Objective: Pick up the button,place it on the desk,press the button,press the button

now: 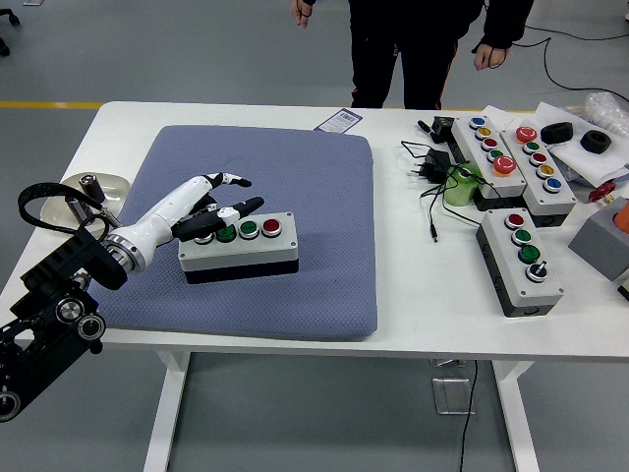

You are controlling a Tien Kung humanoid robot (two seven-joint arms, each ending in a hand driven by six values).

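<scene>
**Left hand laid over the left end of the button box**

A grey button box (239,249) with a black base is seen lying on a blue-grey pad (295,197), towards the pad's near left part, on the white table (413,305). Along its top a black knob, two green buttons and a red button (271,226) are set in a row from left to right.

The left hand (208,208) is reached in from the left, low over the box's left end. Its index finger and thumb are stretched out, the other fingers are curled in, and nothing is held. The knob is covered by a lower finger (236,210), whose tip reaches past the first green button; whether the button is touched cannot be told.

To the right of the pad, three more button boxes (519,258) and a black power adapter (432,165) with its cable are laid on the table. At the far side a person in dark clothes (413,49) is seen standing, both hands hanging free.
</scene>
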